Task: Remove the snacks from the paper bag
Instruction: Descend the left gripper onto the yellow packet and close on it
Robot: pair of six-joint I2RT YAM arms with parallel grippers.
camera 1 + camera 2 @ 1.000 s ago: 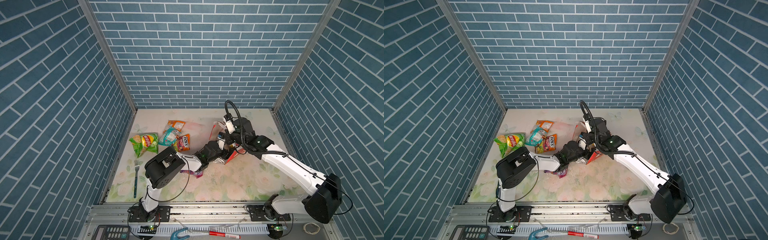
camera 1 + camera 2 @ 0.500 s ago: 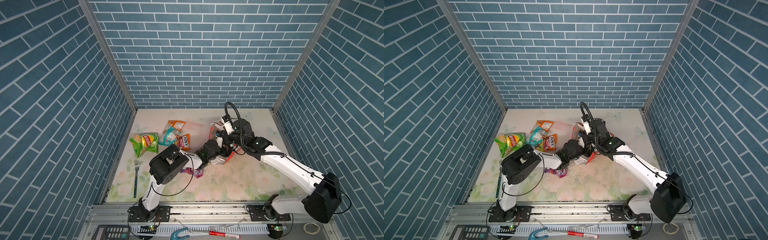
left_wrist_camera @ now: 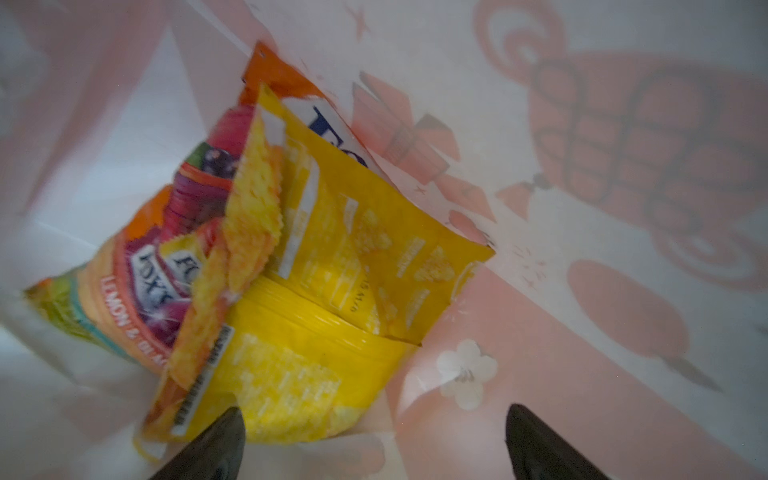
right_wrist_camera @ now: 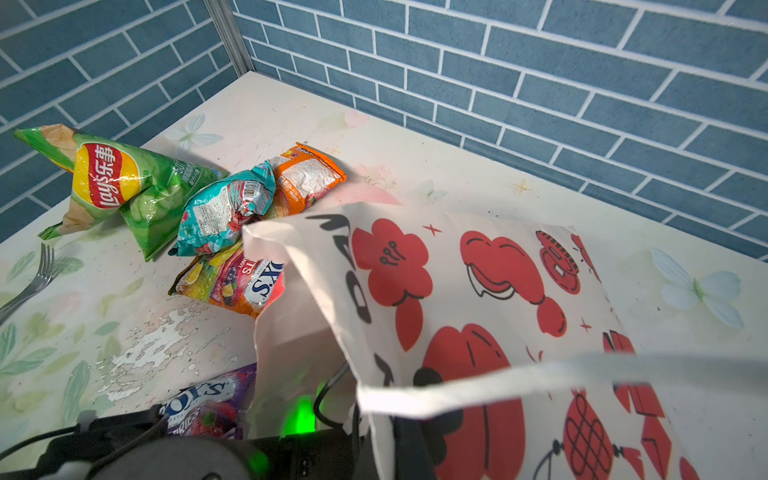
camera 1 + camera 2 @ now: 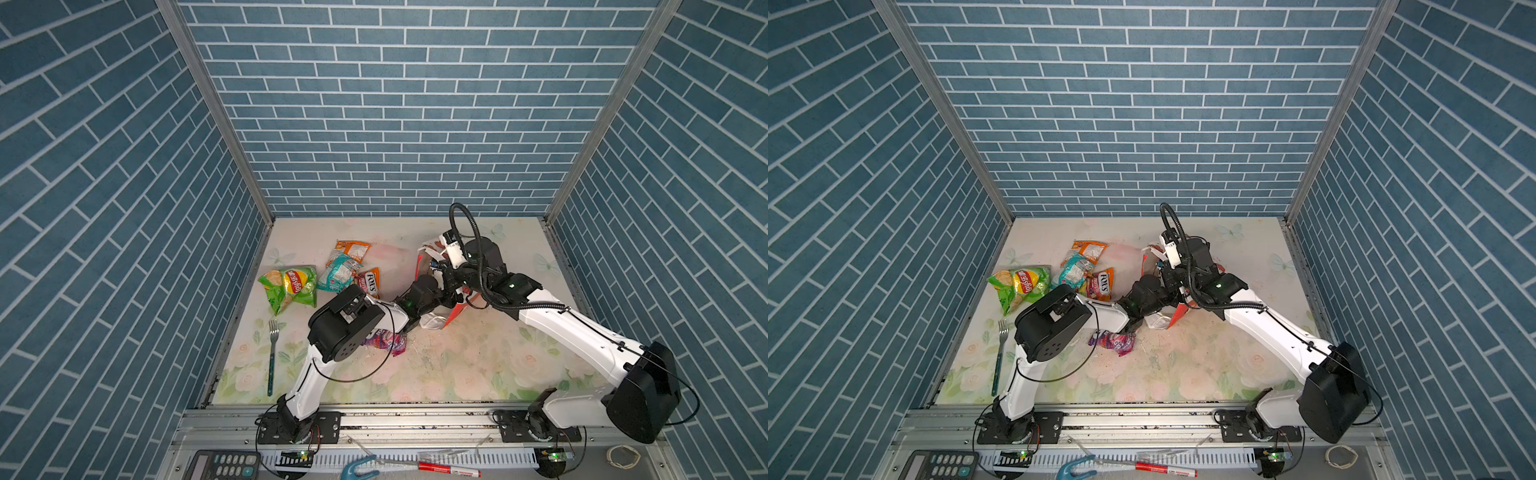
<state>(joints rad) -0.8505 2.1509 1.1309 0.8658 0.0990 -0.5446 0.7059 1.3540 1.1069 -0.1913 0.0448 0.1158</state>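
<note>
Floral bench [image 5: 457, 374] | left claw [image 3: 374, 449] spread inside paper bag [image 4: 457, 291] | right claw clenched, contents unseen | yellow packet [image 3: 316, 365]: light, crinkly, slippery; pinch crimped edge.

White paper bag [image 4: 478, 291] – red cartoon prints, yellow packet [image 3: 332, 257], green chip bag [image 4: 120, 187] – floral table [image 5: 457, 374]

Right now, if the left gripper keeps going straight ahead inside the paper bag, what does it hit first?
Most likely the yellow packet, lying just ahead of the open left gripper; depth is hard to judge.
</note>
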